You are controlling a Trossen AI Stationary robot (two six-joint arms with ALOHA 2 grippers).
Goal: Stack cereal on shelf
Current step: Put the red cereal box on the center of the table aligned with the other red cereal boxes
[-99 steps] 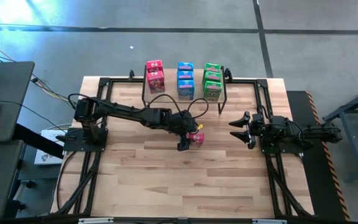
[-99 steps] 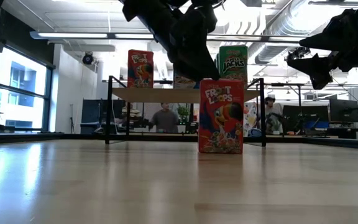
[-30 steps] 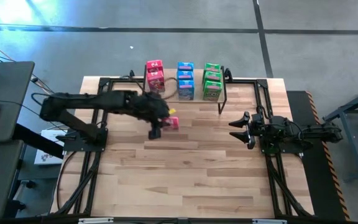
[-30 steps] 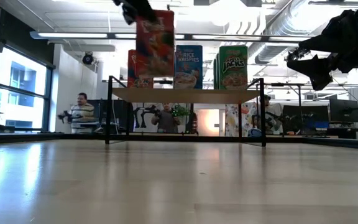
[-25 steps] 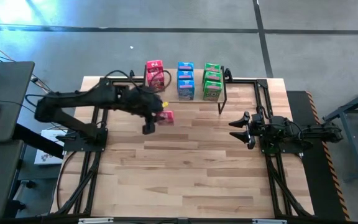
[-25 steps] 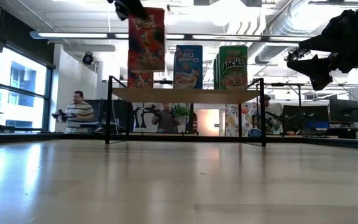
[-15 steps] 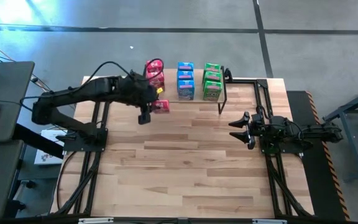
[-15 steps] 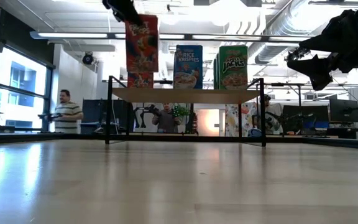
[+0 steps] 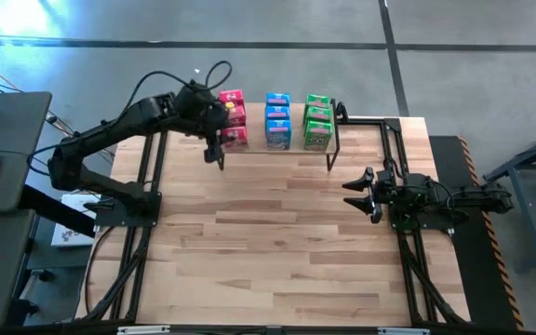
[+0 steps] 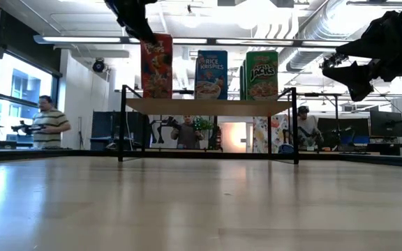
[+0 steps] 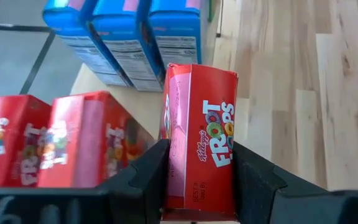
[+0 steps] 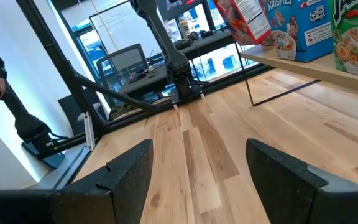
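Red cereal box (image 11: 199, 140) clamped by left gripper (image 11: 197, 186), three blue boxes (image 9: 277, 119), three green (image 9: 317, 121), right gripper (image 9: 359, 193) released.

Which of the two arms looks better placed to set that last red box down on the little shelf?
The left. Its pincer already grips the red box at the shelf, beside the other red boxes. The right pincer waits open at the table's right side, holding nothing.

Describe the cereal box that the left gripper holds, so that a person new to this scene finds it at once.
Look at the small shelf at the table's far edge, where boxes stand in red, blue and green rows. At the red end, the left gripper is shut on a red Froot Loops box, at the front of its row. No other box is gripped.
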